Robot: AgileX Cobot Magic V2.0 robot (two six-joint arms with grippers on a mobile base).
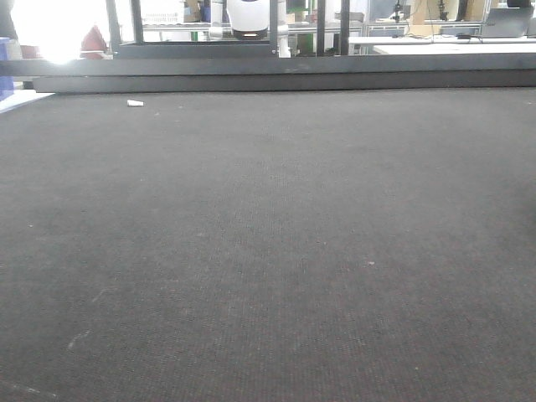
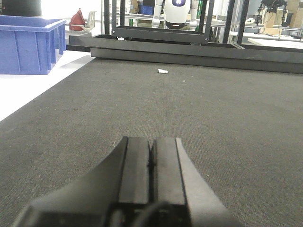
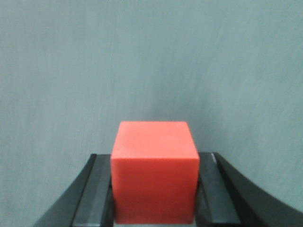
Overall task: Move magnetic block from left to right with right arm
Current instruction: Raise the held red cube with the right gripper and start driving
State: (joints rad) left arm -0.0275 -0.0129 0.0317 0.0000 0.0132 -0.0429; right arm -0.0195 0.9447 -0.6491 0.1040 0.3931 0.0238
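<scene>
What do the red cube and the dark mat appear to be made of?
The red cube: probably plastic, matte finish; even colour, crisp edges, no glare. The dark mat: looks like woven fabric or low-pile carpet; fine ribbed weave and pale lint specks show.

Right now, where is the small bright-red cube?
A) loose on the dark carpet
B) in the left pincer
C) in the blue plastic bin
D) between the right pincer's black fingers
D: the right wrist view shows the small bright-red cube flanked on both sides by the black fingers of the right pincer; the left pincer is shut with nothing in it.
</scene>
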